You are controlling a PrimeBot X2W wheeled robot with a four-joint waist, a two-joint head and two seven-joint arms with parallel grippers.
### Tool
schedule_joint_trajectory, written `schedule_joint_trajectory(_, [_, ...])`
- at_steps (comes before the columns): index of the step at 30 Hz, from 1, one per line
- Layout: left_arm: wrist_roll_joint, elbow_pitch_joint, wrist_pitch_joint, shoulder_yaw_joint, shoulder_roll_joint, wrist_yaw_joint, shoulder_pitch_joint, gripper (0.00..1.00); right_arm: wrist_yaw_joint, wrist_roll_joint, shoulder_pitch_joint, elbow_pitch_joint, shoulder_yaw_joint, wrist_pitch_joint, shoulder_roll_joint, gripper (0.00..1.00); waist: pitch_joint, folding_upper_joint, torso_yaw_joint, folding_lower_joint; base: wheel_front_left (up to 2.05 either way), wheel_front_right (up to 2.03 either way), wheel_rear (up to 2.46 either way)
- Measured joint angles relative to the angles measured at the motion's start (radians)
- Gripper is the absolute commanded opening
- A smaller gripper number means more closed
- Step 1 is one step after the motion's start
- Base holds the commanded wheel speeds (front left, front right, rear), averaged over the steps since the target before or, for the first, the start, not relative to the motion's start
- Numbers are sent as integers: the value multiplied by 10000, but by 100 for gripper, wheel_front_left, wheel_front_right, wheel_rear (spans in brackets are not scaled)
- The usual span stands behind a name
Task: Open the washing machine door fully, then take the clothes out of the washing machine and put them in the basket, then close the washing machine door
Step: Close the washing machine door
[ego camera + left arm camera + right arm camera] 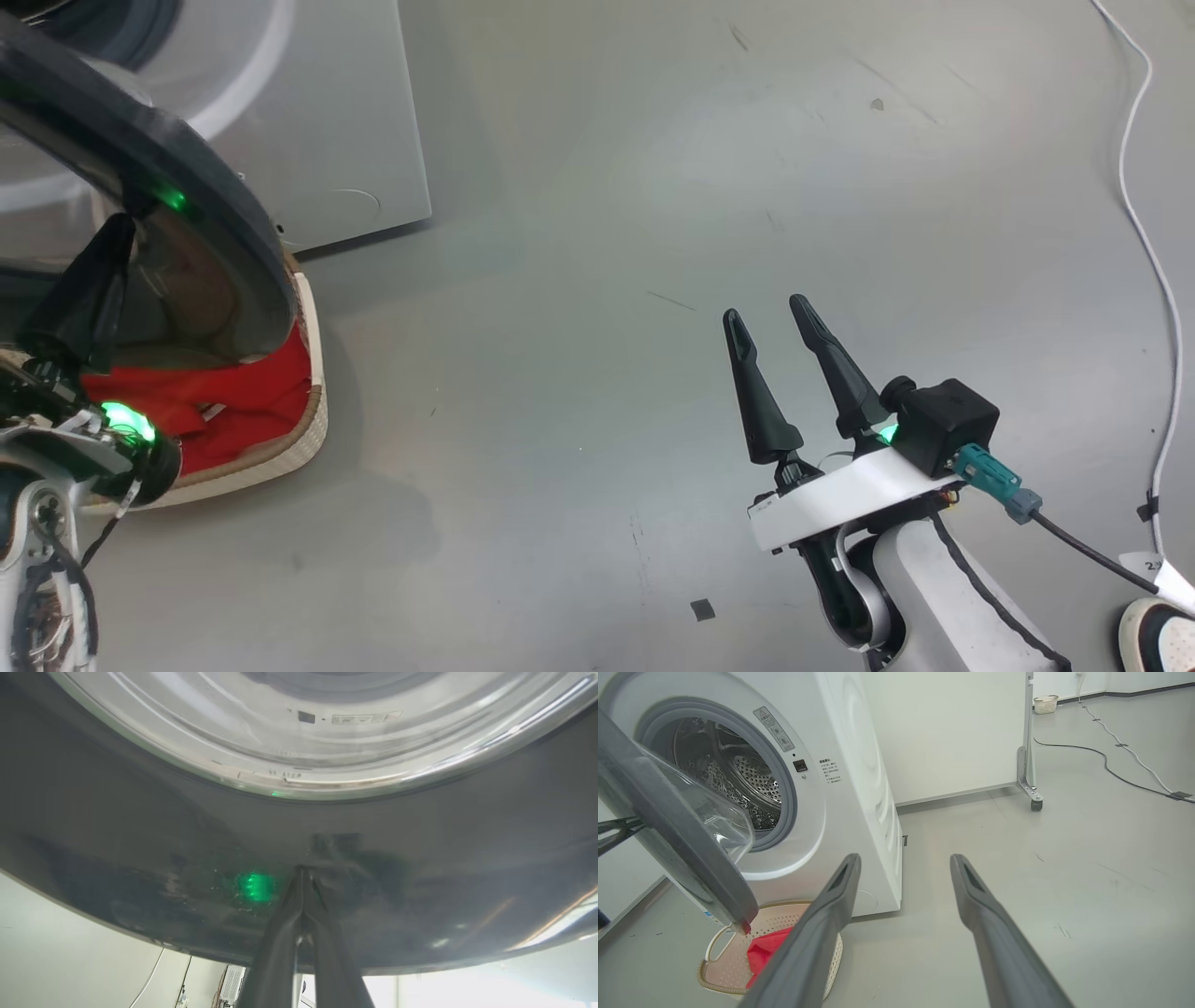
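The washing machine (327,121) stands at the top left with its steel drum (738,779) showing no clothes. The washing machine door (187,177) hangs part-way open over the basket (313,411). My left gripper (112,243) is shut, its tips (301,870) pressed against the door's glossy black rim (140,858), below the glass bowl. The red clothes (233,401) lie in the basket (714,984) on the floor under the door (691,858), red fabric (768,949) showing beside my finger. My right gripper (767,310) is open and holds nothing, out over bare floor (906,858).
A white cable (1134,187) runs down the right side of the floor, and a pale shoe tip (1158,635) sits at the lower right corner. A wheeled panel (1029,765), more floor cables and a second small basket (1045,703) stand farther off.
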State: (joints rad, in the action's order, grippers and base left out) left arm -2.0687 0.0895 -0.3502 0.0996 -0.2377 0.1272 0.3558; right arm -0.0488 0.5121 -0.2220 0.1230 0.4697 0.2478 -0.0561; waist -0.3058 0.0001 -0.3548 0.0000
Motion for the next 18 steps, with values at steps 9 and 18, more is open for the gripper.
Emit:
schedule_joint_trajectory(9, [370,399,408,-564,272,0,441,0,163,79,12,-92,-44,0,2,100,-74,0,-317,0,0,0,0])
schedule_joint_trajectory(18, [376,732,537,-817,428,0,602,0,236,77,62,-117,-192,0,12,100,34,0,-260,0,0,0,0])
